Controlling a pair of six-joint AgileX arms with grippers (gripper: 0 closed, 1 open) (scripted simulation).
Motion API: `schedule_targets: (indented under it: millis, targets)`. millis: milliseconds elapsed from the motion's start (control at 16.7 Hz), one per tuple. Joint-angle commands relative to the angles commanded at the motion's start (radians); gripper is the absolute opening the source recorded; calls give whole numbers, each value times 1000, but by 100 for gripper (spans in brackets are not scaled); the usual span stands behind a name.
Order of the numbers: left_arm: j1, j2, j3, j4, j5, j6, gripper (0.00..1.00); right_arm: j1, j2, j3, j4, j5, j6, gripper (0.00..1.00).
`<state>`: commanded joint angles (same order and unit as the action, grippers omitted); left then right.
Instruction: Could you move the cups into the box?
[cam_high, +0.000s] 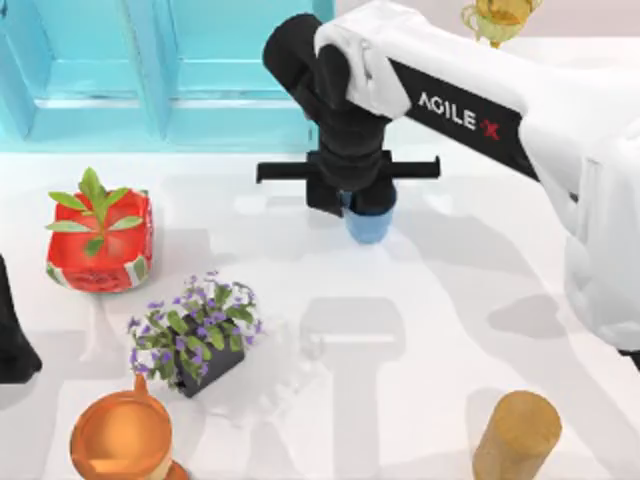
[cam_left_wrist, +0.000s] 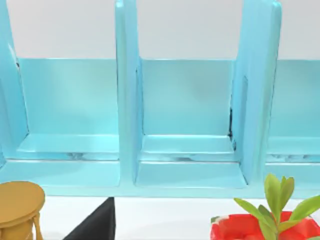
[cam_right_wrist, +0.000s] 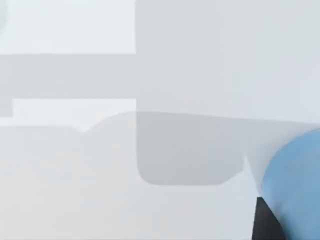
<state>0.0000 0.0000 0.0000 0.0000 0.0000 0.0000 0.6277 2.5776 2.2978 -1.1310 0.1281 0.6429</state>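
My right gripper (cam_high: 365, 205) stood over the blue cup (cam_high: 367, 226) near the table's (cam_high: 450, 330) far edge, just in front of the turquoise box (cam_high: 120, 90) at the far left corner; I could not tell how far its fingers were parted, nor whether they had the cup (it appeared close up in the right wrist view (cam_right_wrist: 295, 180)). My left arm (cam_high: 15, 340) rested at the left edge, beside the red watermelon planter (cam_high: 100, 245).

Plain blue cup (cam_high: 367, 226), turquoise box (cam_high: 100, 95), red watermelon-patterned planter (cam_high: 100, 262), purple-flowered plant (cam_high: 195, 330) in black pot.
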Motion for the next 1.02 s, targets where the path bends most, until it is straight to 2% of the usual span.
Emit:
schedule_targets:
  millis: [360, 780, 1020]
  targets:
    - [0, 0, 0, 0, 0, 0, 100, -6, -21, -11, -8, 1, -13, 0]
    - [0, 0, 0, 0, 0, 0, 100, -142, -268, -125, -104, -27, -145, 0]
    - [0, 0, 0, 0, 0, 0, 100, -171, -313, -160, -135, -32, -177, 0]
